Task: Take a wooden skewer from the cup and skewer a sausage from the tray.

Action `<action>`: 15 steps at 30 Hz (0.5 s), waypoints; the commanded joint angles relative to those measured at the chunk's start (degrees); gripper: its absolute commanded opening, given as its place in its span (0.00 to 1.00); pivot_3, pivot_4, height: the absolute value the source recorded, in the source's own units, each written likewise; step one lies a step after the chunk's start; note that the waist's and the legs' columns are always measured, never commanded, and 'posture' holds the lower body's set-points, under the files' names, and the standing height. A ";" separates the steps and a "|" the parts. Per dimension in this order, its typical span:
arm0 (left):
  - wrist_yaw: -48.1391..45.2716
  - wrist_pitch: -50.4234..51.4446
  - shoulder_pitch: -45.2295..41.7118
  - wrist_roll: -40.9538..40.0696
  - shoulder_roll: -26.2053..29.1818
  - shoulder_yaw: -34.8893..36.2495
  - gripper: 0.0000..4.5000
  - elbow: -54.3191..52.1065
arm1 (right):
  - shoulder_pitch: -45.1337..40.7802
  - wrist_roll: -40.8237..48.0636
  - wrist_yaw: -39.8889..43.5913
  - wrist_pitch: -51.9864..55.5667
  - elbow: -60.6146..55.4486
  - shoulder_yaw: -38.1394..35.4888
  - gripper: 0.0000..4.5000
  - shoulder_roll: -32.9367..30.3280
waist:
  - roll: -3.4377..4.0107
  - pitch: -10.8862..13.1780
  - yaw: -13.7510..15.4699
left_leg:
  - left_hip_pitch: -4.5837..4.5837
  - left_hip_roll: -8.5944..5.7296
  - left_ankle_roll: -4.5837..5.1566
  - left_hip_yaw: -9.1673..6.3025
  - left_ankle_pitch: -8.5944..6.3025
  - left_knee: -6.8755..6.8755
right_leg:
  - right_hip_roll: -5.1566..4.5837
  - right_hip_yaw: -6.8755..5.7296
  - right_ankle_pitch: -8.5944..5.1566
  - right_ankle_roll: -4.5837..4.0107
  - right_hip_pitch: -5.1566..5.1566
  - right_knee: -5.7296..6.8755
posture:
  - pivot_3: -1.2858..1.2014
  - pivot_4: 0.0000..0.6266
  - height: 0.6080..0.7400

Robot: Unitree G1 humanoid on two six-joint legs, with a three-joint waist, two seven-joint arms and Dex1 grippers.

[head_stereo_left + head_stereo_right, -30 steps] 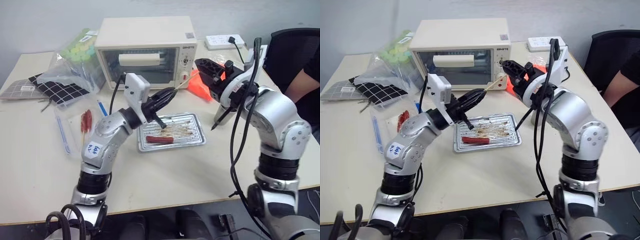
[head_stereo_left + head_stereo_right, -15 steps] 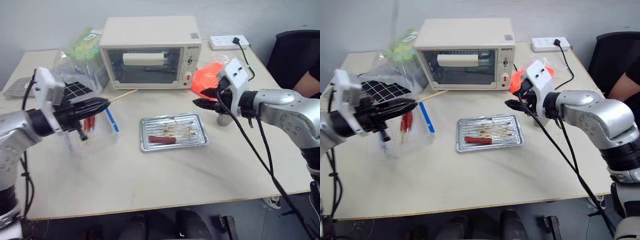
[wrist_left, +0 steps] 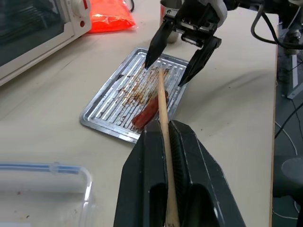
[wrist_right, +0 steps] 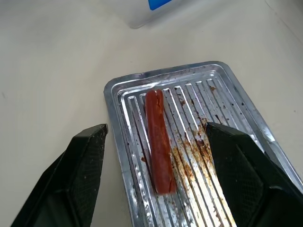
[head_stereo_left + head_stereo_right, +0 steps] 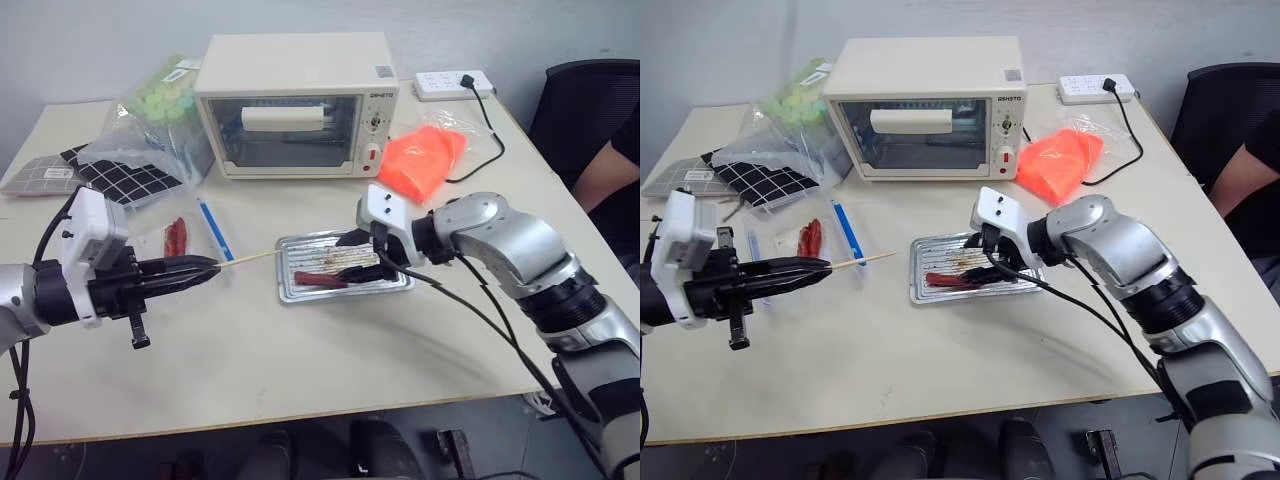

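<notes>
The table (image 5: pixel 330 400) spans the frame, its near edge running along the lower part of the head view. A white toaster oven (image 5: pixel 295 105) stands at upper centre, an orange bag (image 5: pixel 425 158) to its right, and a power strip (image 5: pixel 452 83) at the upper right. Clear plastic packages (image 5: pixel 155 110) crowd the upper left; their contents are hard to make out.

The tray (image 5: pixel 396 283) lies at centre frame, its right half partly covered by my right arm. On it lies the sausage (image 4: pixel 158 142), seen whole in the right wrist view between my spread fingers.

My right gripper (image 5: pixel 362 255) hangs over the tray, jaws wide apart and holding nothing; one finger seems to touch the tray, though I cannot be sure.

My left gripper (image 5: pixel 205 267), at middle left, is clamped tight on the wooden skewer (image 5: pixel 250 260), which points right toward the tray's left rim. The skewer's rear end is hidden inside the fingers (image 3: pixel 147 189).
</notes>
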 commanded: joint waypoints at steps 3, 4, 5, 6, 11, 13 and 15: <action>0.91 -1.09 1.94 -0.75 0.53 3.27 0.00 -3.12 | -0.12 -3.96 -0.23 -0.42 3.05 -1.12 0.76 4.98 | 0.00 0.00 -0.04 | 0.00 0.00 0.00 0.00 0.00 0.01 | 0.00 -0.01 0.00 0.00 0.00 0.08 | 0.52 0.24 1.00; 1.54 -0.94 1.91 -0.71 0.52 3.41 0.00 -2.99 | -0.12 -4.94 -0.37 -1.12 4.08 -0.78 0.76 6.05 | 0.00 0.00 -0.05 | 0.00 0.00 0.00 0.00 0.00 0.00 | 0.00 -0.01 0.00 0.00 0.00 0.08 | 0.52 0.24 1.00; 1.74 -1.13 1.88 -0.48 0.60 3.39 0.00 -2.78 | -0.20 -5.73 -0.38 -1.54 4.87 -0.67 0.76 6.88 | -0.01 -0.01 -0.05 | 0.00 0.00 0.00 -0.01 0.00 0.01 | 0.00 -0.01 0.00 0.00 0.00 0.07 | 0.52 0.24 1.00; 1.87 -1.39 1.77 -0.20 0.71 3.22 0.00 -2.52 | -0.26 -6.43 -0.25 -1.77 5.52 -0.68 0.76 7.57 | -0.01 -0.01 -0.06 | 0.00 0.00 0.00 -0.01 0.00 0.01 | 0.00 -0.02 0.00 0.00 0.01 0.06 | 0.52 0.24 1.00; 2.24 -1.97 1.08 -0.15 1.12 2.51 0.00 -1.77 | 0.94 -10.26 0.53 -3.94 6.83 -0.15 0.76 9.45 | -0.01 -0.01 -0.11 | 0.00 -0.01 -0.01 0.00 0.00 0.01 | 0.00 -0.01 0.00 0.00 0.00 0.13 | 0.52 0.24 1.00; 2.29 -2.43 0.69 0.20 1.24 1.96 0.00 -1.30 | 1.62 -12.05 0.26 -5.28 7.95 0.22 0.76 10.25 | -0.01 -0.01 -0.12 | 0.00 -0.01 -0.01 0.00 0.00 0.01 | 0.00 -0.01 0.00 0.00 0.00 0.13 | 0.52 0.24 1.00; 2.28 -2.79 0.55 0.45 1.27 1.64 0.00 -1.09 | 2.10 -13.65 0.23 -6.51 9.04 0.23 0.76 10.89 | -0.01 -0.01 -0.15 | 0.00 -0.01 -0.01 0.00 0.00 0.02 | 0.00 -0.01 0.00 0.00 -0.01 0.12 | 0.52 0.24 1.00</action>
